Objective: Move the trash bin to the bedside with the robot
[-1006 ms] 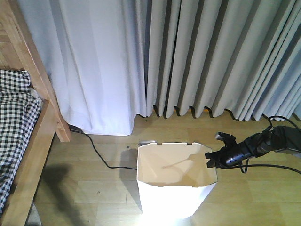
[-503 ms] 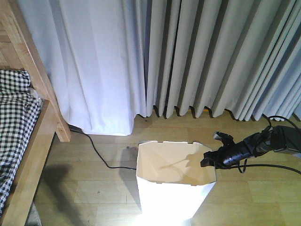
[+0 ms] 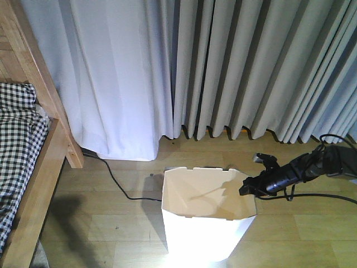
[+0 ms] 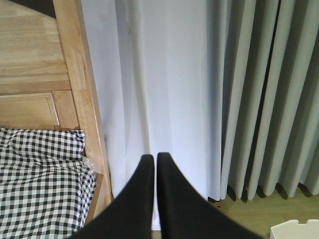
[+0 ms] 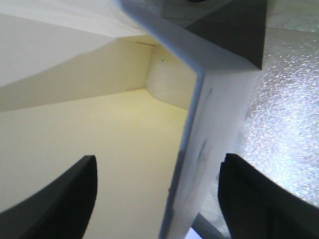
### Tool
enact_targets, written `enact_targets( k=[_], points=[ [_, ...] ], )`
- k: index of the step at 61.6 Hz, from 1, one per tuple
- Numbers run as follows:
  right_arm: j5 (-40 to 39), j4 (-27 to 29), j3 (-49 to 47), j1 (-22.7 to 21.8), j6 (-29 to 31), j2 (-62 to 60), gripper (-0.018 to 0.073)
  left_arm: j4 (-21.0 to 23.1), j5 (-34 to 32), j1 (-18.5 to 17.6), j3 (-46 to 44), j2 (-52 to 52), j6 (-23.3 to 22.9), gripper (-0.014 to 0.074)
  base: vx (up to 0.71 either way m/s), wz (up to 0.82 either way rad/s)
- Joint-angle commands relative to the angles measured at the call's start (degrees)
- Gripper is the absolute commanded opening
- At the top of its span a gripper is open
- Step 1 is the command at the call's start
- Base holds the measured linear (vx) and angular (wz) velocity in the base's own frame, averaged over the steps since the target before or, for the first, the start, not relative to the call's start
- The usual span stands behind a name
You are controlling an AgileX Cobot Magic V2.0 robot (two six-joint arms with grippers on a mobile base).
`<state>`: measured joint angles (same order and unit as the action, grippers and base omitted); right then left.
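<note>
The white trash bin (image 3: pixel 203 234) stands on the wooden floor at lower centre, its cream inside showing. My right gripper (image 3: pixel 247 188) is at the bin's right rim. In the right wrist view my right gripper (image 5: pixel 159 159) is open, its jaws straddling the bin's wall (image 5: pixel 209 114), one inside and one outside. The wooden bed frame (image 3: pixel 56 139) with checked bedding (image 3: pixel 14 139) is at the left, apart from the bin. My left gripper (image 4: pixel 152 158) is shut and empty, pointing at the curtain beside the bed frame (image 4: pixel 82 99). A corner of the bin (image 4: pixel 299 230) shows there.
Grey and white curtains (image 3: pixel 223 67) hang across the back down to the floor. A black cable (image 3: pixel 114 181) runs on the floor from the bed's corner to behind the bin. Another black cable (image 3: pixel 329 195) trails from my right arm.
My right gripper has opened wider at the bin's right rim.
</note>
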<state>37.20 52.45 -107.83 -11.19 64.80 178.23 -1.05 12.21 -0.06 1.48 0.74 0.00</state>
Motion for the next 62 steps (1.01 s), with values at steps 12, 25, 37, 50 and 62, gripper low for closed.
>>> enact_targets(
  k=[12, 25, 37, 50, 62],
  points=[
    [-11.93, 0.96, 16.54, -0.11, 3.33, -17.66, 0.0508, 0.23, -3.92, -0.13, 1.08, 0.82, 0.00, -0.0006, 0.00, 0.00],
    [-18.98, 1.44, 31.79, -0.11, 8.07, -31.98, 0.0508, 0.23, -3.92, -0.13, 1.08, 0.82, 0.00, -0.0006, 0.00, 0.00],
    [-21.94, 1.25, 42.53, -0.11, 8.22, -47.32, 0.0508, 0.23, -3.92, -0.13, 1.08, 0.82, 0.00, -0.0006, 0.00, 0.00],
    [-22.41, 1.17, 51.33, -0.11, 8.33, -65.99, 0.0508, 0.23, -3.92, -0.13, 1.08, 0.82, 0.00, -0.0006, 0.00, 0.00],
    [-22.65, 1.18, 56.98, -0.11, 8.12, -84.43, 0.0508, 0.23, -3.92, -0.13, 1.08, 0.82, 0.00, -0.0006, 0.00, 0.00]
  ],
)
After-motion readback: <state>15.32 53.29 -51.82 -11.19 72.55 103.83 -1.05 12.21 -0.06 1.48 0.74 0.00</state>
